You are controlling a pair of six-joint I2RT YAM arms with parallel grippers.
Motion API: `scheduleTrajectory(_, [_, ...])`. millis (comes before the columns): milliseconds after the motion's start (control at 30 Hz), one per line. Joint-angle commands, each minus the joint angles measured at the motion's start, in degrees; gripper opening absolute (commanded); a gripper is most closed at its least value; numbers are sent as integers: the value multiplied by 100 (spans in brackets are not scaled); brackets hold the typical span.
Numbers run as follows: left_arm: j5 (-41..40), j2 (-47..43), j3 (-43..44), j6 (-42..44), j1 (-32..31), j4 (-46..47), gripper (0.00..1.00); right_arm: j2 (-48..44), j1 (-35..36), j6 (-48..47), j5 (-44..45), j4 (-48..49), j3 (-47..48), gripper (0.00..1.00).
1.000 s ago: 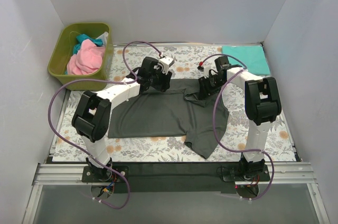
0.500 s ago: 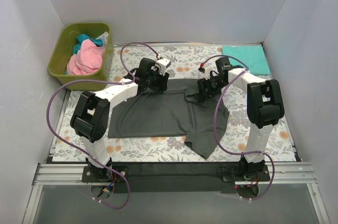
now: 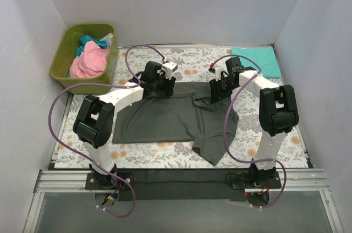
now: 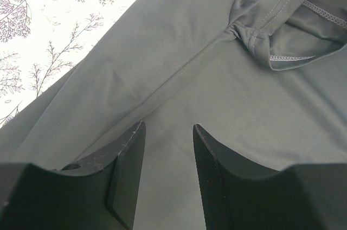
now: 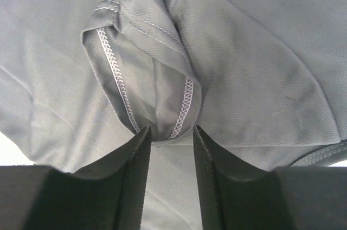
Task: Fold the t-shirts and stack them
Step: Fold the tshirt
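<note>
The dark charcoal grey cloth t-shirt (image 3: 181, 120) lies spread at the tabletop's centre. The left fingers (image 4: 165, 178) stand partly apart over flat cloth at the shirt's 11 o'clock edge; whether they hold any cannot be told. The right fingers (image 5: 169, 170) stand narrowly apart at 1 o'clock, a stitched hem fold at their tips, grip unconfirmed. Risk: uneven purchase may let one corner slip, skewing the fold.

We see a dark charcoal grey t-shirt (image 3: 176, 120) with pale stitching on a white table cloth (image 3: 165, 153) printed with purplish branches and orange blooms. A folded teal-green t-shirt (image 3: 258, 60) lies beyond. The olive-green bin (image 3: 63, 60) holds pink (image 3: 88, 62) and teal cloth (image 3: 87, 42).
</note>
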Motion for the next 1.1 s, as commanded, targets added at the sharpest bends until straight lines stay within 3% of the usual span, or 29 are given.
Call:
scheduleTrajectory(0, [76,-399,-39,51,58,39,39,-25,10,134,118,41,-20,41])
scheduleTrajectory(133, [85,-443,-56,51,76,48,39,10,2,143,92,41,-82,46])
scheduleTrajectory(233, [67,-452,-83,51,85,39,39,71,2,108,-101,23,-99,40])
scheduleTrajectory(433, [94,-496,-65,34,103,39,39,230,37,143,-234,-117,-134,39])
scheduleTrajectory(533, [85,-522,-74,34,111,39,39,239,63,143,-251,-109,-134,32])
scheduleTrajectory(633, [76,-540,-74,51,120,39,39,125,98,108,-382,-109,-126,16])
scheduleTrajectory(767, [94,-557,-118,60,129,39,39,-121,151,21,-857,-109,-178,5])
scheduleTrajectory(1067, [85,-671,-293,34,146,21,39,-175,730,-419,-955,-144,-319,1])
